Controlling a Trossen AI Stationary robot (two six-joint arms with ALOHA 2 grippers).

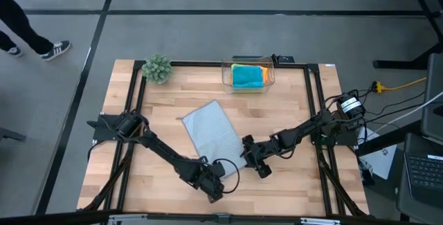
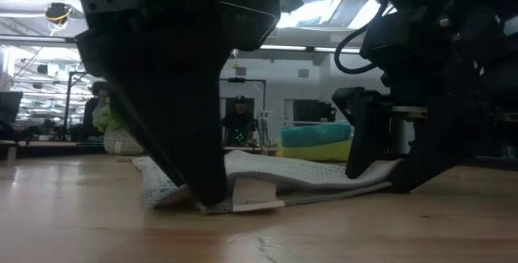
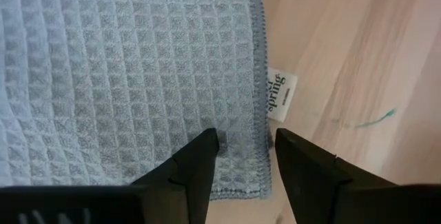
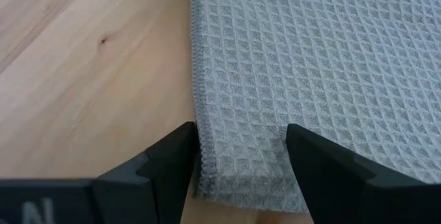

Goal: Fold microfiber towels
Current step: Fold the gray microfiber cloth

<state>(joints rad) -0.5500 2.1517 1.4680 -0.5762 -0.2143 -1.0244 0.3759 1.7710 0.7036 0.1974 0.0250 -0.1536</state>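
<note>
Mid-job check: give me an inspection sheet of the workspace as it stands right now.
Surface: wooden table, bare around the work.
Job's things: grey towel lying flat mid-table, white tag at one corner; turquoise towel on orange and lime ones in the clear box at the far edge.
Clutter: small green plant at the far left.
Grippers: left gripper open over the towel's tagged corner; right gripper open, straddling the other near corner.
Cables: yellow cable on the floor, right.
Surroundings: person's feet beyond the table's far left.
</note>
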